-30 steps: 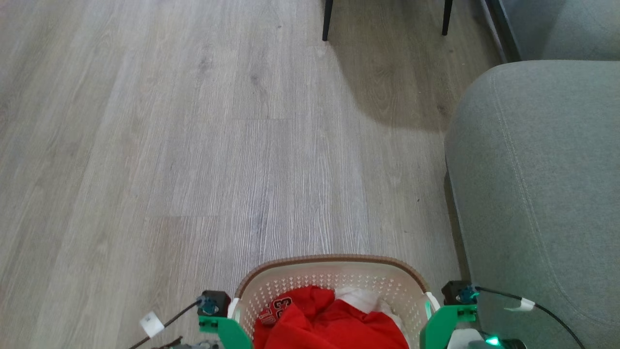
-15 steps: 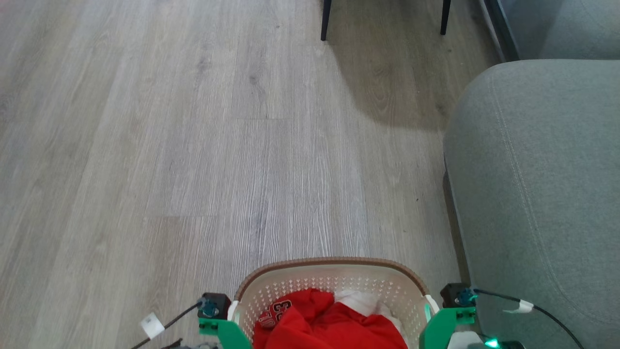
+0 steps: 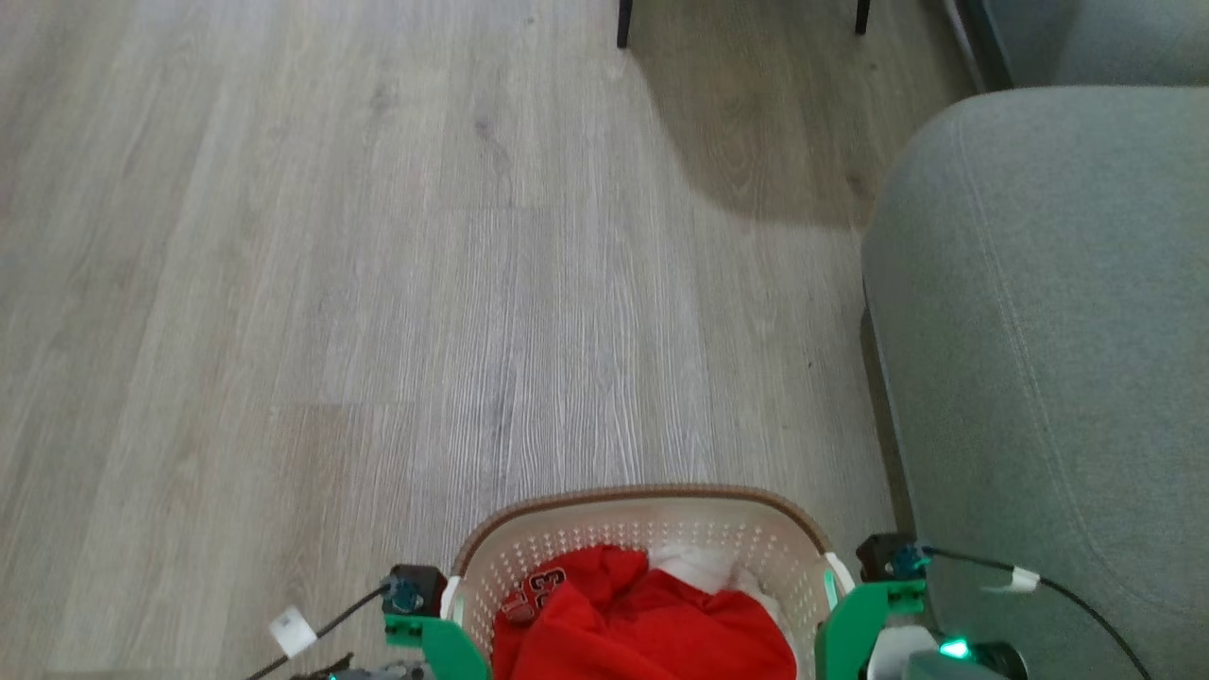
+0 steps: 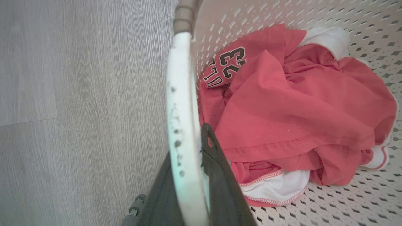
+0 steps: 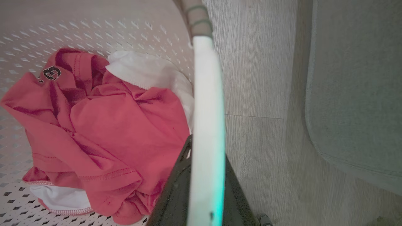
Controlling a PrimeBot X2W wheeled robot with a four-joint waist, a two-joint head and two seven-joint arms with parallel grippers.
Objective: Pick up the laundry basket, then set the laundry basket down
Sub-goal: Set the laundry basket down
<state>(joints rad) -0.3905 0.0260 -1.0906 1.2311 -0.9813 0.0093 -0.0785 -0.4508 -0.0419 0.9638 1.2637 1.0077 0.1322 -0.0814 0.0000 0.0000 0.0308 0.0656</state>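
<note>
The laundry basket [image 3: 642, 525], cream-white and perforated with a brown rim, sits at the bottom middle of the head view. Inside it lie a red jersey [image 4: 282, 103] numbered 23 and some white cloth [image 5: 147, 72]. My left gripper [image 4: 192, 175] is shut on the basket's left white handle [image 4: 180, 94], its dark fingers [image 4: 218, 169] on either side of the bar. On the opposite side my right gripper [image 5: 205, 188] is shut on the right white handle [image 5: 207, 103]. Green gripper bodies flank the basket in the head view, left [image 3: 444, 642] and right [image 3: 855, 614].
A grey sofa [image 3: 1039, 331] stands close on the right, almost beside the right arm. Two dark chair legs [image 3: 623, 24] show at the top. Pale wood floor [image 3: 378, 283] stretches ahead and to the left. A cable with a white tag [image 3: 291, 631] hangs by the left wrist.
The whole head picture has slid upward, so the camera has moved. The basket stays between both grippers, a little higher in the picture than before.
</note>
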